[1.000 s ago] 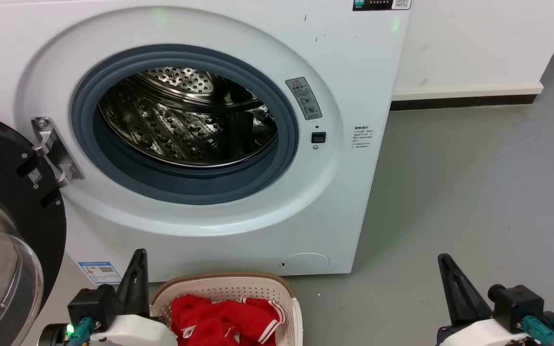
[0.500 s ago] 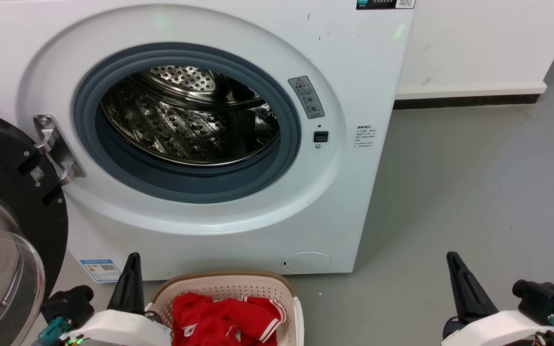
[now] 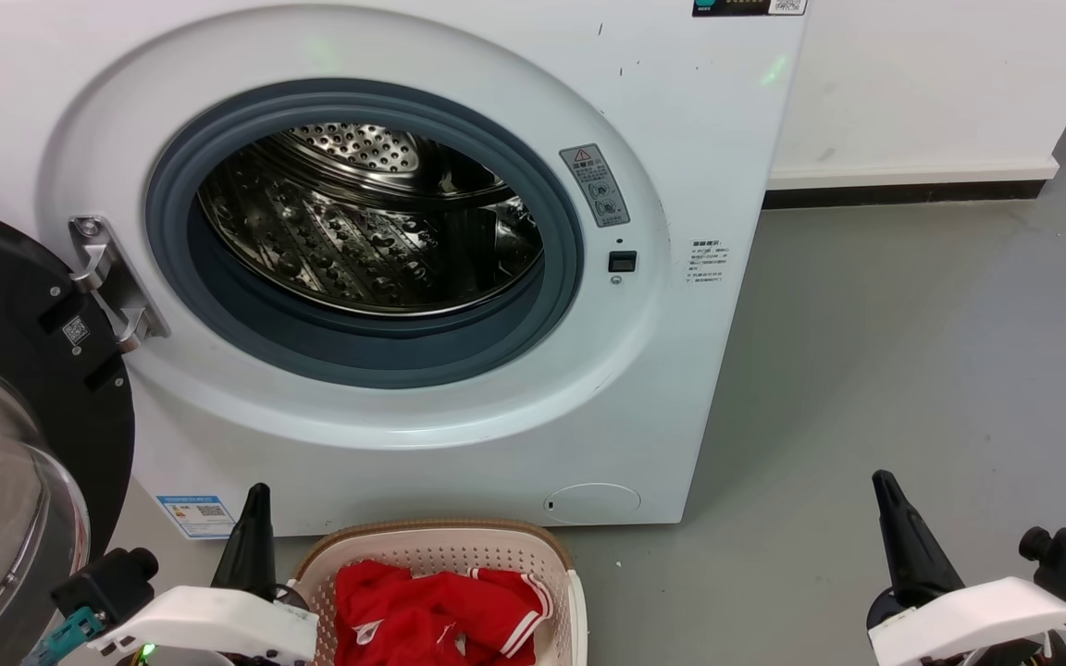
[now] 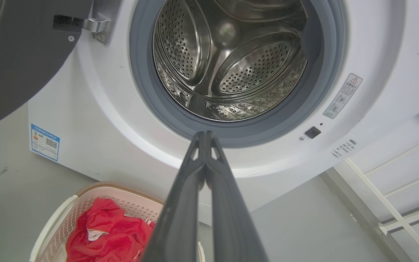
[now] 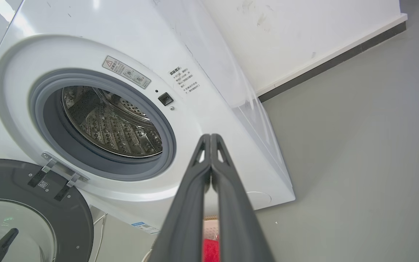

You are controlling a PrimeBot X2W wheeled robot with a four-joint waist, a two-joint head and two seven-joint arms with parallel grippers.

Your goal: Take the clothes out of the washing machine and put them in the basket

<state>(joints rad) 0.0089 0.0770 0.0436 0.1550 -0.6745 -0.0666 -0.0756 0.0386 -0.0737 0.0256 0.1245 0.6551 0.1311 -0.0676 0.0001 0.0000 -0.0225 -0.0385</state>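
Note:
The white washing machine (image 3: 700, 139) stands with its black-framed door (image 3: 15, 388) swung open to the left; its steel drum (image 3: 357, 231) holds no fabric. Red clothes (image 3: 431, 615) with white trim lie in the cream basket (image 3: 450, 550) on the floor below the machine. My left gripper (image 3: 255, 499) is shut with nothing in it, just left of the basket. My right gripper (image 3: 885, 486) is shut and empty over the grey floor at lower right. In the left wrist view the shut fingertips (image 4: 206, 135) point at the door ring, with the clothes (image 4: 107, 236) and basket (image 4: 56, 222) below them.
A grey floor (image 3: 912, 351) stretches to the right of the machine, up to a white wall with a dark skirting (image 3: 903, 192). A white rack (image 4: 395, 189) stands to the right in the left wrist view. The open door juts out at lower left.
Both grippers have turned but hardly moved from their places. The head view has shifted a little. Clothes and basket lie as before.

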